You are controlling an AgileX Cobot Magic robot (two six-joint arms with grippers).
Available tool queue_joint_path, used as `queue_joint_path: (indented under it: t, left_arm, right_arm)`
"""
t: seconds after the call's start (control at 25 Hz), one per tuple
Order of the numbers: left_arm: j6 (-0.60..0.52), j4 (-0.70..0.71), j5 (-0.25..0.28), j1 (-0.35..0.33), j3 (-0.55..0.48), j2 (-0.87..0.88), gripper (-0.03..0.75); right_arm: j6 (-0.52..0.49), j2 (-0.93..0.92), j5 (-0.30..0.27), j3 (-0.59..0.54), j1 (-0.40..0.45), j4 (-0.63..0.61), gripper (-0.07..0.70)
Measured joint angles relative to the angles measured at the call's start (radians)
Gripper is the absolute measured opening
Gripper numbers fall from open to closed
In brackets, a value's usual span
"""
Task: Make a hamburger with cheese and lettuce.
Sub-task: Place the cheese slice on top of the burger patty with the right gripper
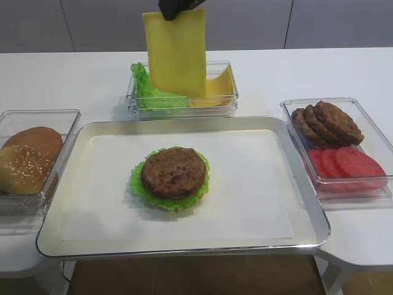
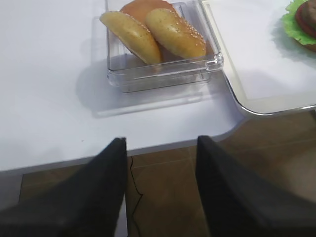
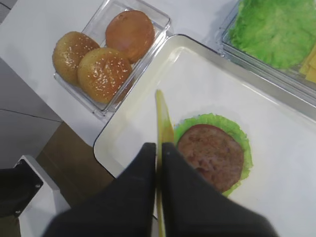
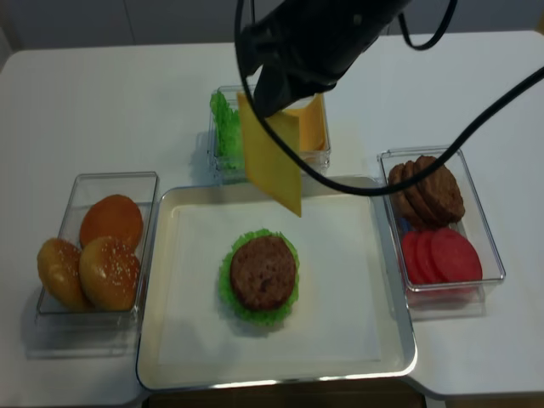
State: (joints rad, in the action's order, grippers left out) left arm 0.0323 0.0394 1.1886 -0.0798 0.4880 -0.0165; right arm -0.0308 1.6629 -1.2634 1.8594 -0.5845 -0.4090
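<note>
The hamburger (image 1: 174, 172) (image 4: 263, 272) (image 3: 212, 155), one brown patty on the ruffled lettuce (image 1: 138, 183) (image 3: 238, 132), lies in the middle of the tray (image 1: 184, 251). My right gripper (image 1: 178, 7) (image 4: 265, 95) (image 3: 159, 148) is shut on the top edge of the cheese (image 1: 177, 52) (image 4: 274, 166) (image 3: 163, 123). The yellow slice hangs straight down, high above the tray's far edge and behind the hamburger. In the right wrist view it shows edge-on between the fingers. My left gripper (image 2: 160, 140) is open and holds nothing, out past the table's front edge near the bun box.
A clear box of sesame bun halves (image 1: 31, 160) (image 2: 158, 34) (image 3: 103, 54) stands left of the tray. Behind the tray a box (image 1: 184, 101) holds a lettuce heap and more cheese slices. At the right a box (image 1: 338, 141) holds patties and tomato slices.
</note>
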Motion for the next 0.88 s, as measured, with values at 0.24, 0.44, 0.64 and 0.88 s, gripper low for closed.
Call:
queue_joint_path:
  t: [0.24,0.44,0.64,0.88]
  left_arm:
    - [0.000,0.000,0.000,0.000,0.000,0.000,0.342]
    - [0.000,0.000,0.000,0.000,0.000,0.000,0.342]
    - [0.000,0.000,0.000,0.000,0.000,0.000,0.342]
    - [0.000,0.000,0.000,0.000,0.000,0.000,0.342]
  right_arm:
    - [0.002,0.000,0.000,0.000,-0.047,0.023,0.041]
    - [0.004,0.000,0.000,-0.013,-0.051,0.023,0.041]
    - [0.004,-0.002,0.000,-0.088,-0.051,0.023,0.041]
    - [-0.009,-0.002,0.004,-0.159,-0.051,0.009,0.041]
